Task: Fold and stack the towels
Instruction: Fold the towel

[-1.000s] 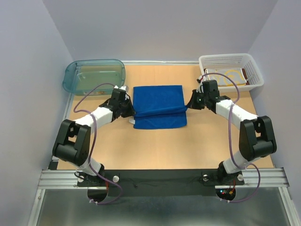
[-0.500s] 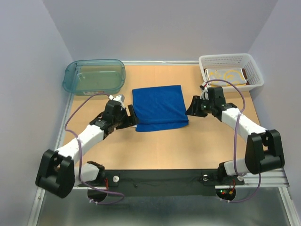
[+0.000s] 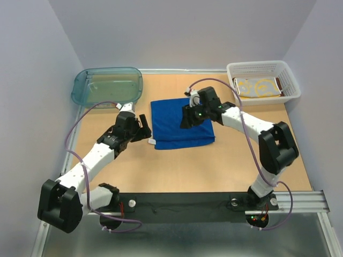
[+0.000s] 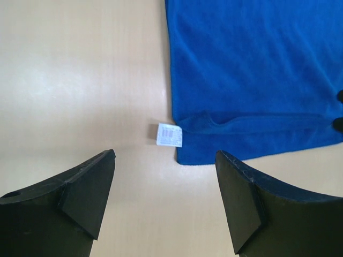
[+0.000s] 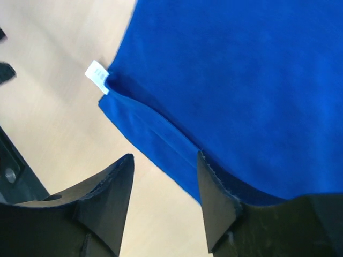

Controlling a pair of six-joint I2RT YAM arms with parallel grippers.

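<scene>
Wood table w/ blue towel folded flat, tag out; L gripper wide, R gripper half-open, both empty.

White tubular links between chunky black joint housings. Left hand and right hand all matte black, each ending in two blunt wedge-shaped fingers with faintly rough edges. Thin purple cables looping back from just behind each hand. Small green light right behind the right hand. Farthest from the hands, bolted to a black base plate on a ribbed metal rail.
</scene>
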